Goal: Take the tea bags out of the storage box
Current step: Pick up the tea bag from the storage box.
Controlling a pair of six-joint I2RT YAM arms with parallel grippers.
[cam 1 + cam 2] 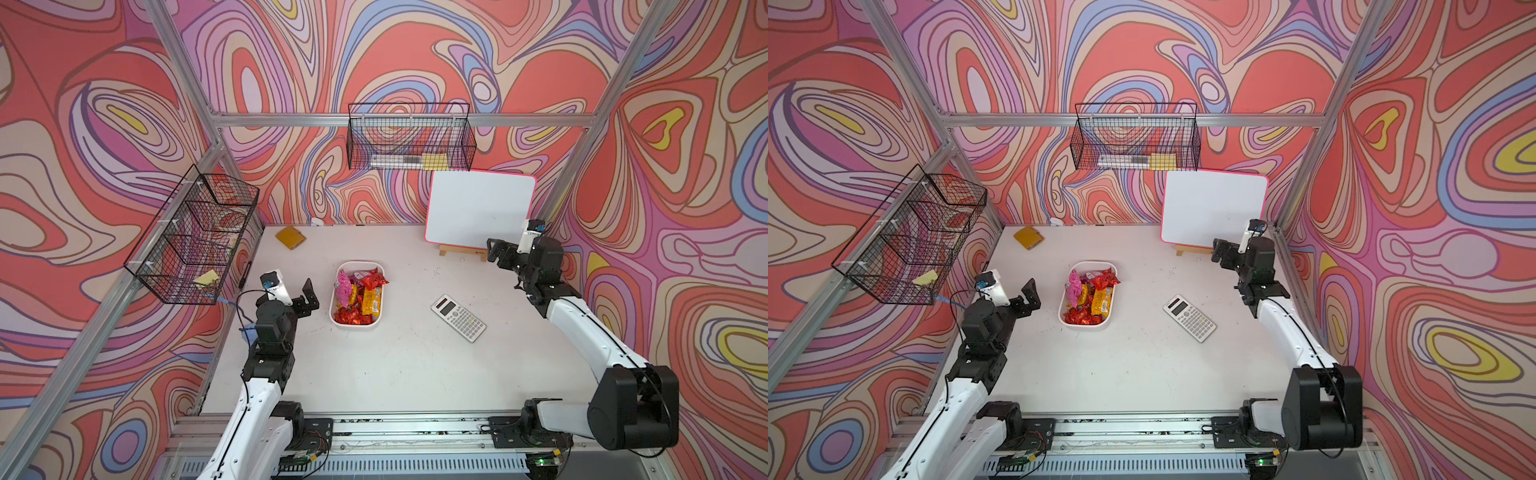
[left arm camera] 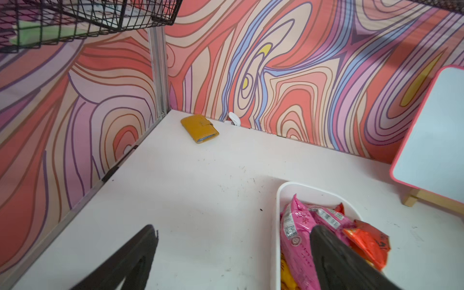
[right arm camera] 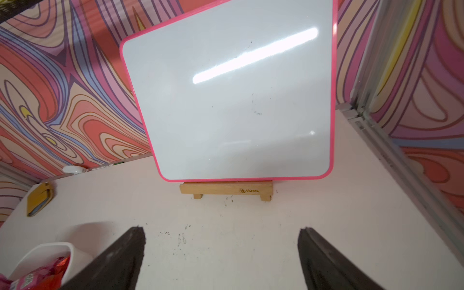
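Jaws on both arms stand apart and hold nothing. In a top view the left jaws hover just beside the storage box at its 9 o'clock. The right jaws hang well apart from it, out toward 2 o'clock, in front of the whiteboard. The box sits near the middle of the counter, with the calculator between its 3 and 4 o'clock. All the tea bags are heaped inside. Pink ones lie along the 10 o'clock wall, a red one rides over the rim at 1 o'clock, and small red ones fill the 6 o'clock end.

From the left wrist, one jaw reaches over the storage box above the pink tea bags, and the other is over bare counter outside it.

From the right wrist, the jaws frame bare counter, with only a corner of the storage box showing.

The sachets look light, thin and crinkly, and their foil is probably slick. A flat pinch may slide off or drag neighbours along. Closing across a sachet's narrow width, at a raised crease or sealed end, seems the surest hold. The pink ones and the red one on the rim stand highest and offer free edges. The tub looks light enough to shift if a sachet snags.
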